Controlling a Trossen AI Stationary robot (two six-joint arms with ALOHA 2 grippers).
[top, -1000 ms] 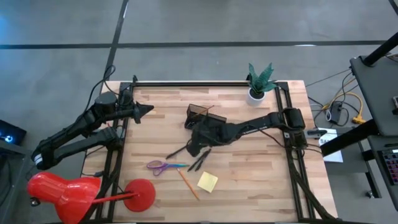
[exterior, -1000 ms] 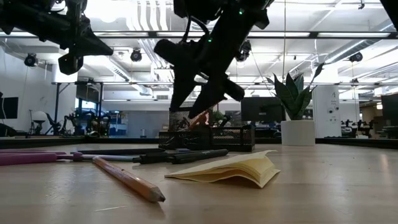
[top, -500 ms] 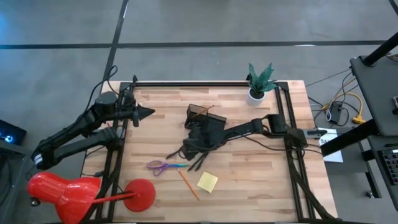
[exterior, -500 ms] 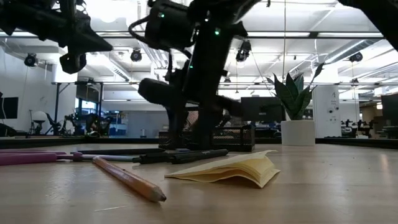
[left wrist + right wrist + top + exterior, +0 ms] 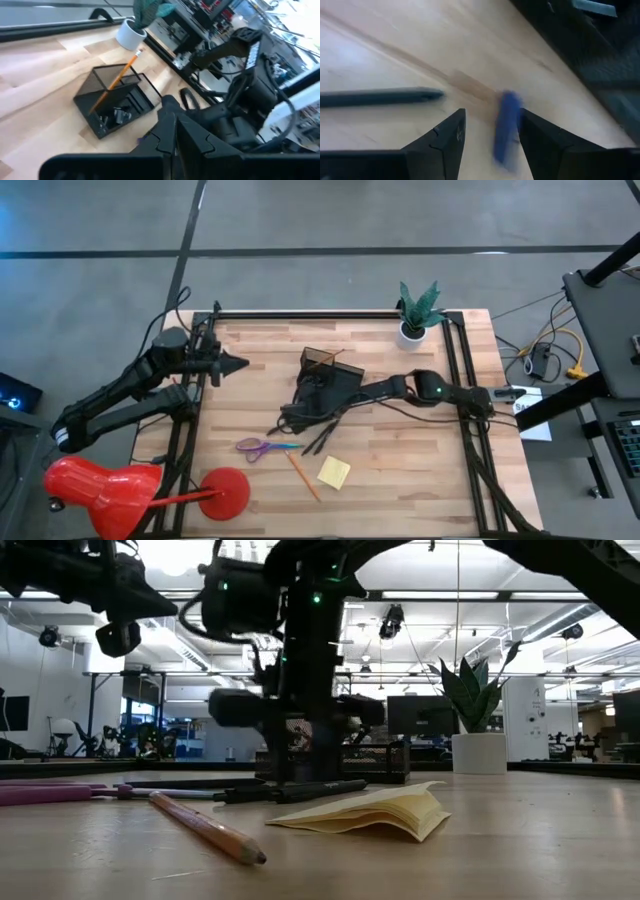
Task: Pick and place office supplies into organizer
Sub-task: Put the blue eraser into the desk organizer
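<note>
- Right gripper (image 5: pixel 290 417) is low over the table centre, just in front of the organizer (image 5: pixel 325 370) on the side away from the plant; arm stretches in from the table's right edge.
- Right wrist view: its fingers (image 5: pixel 445 145) stand apart w/ a moderate gap, nothing between them. A blue item (image 5: pixel 506 125) lies on the wood just ahead of the gap, blurred, can't say what it is. A black pen (image 5: pixel 380 97) lies beside it, pointing toward the blue item, not touching.
- Organizer sits mid-table; an orange pencil (image 5: pixel 117 80) leans tilted in its tall section, small dark bits in the lower tray, too small to tell.
- Loose supplies lie on the near side of the gripper: black pens (image 5: pixel 322 440) just beside it, purple-handled scissors (image 5: pixel 262 447) toward the left, another pencil (image 5: pixel 303 477) and yellow sticky pad (image 5: pixel 334 472) nearer the front edge, well apart from the gripper.
- Left gripper (image 5: pixel 235 364) hangs above the table's left edge, well apart from the supplies; fingers closed together, empty.
- Surface: light wood planks w/ black rail frame (image 5: pixel 330 313). Potted plant (image 5: pixel 415 310) at far right corner, red desk lamp (image 5: pixel 225 492) base at front left corner, head off the table.
- Room in low view: open workshop, ceiling lights, monitors and racks behind the table; grey floor around in high view.
</note>
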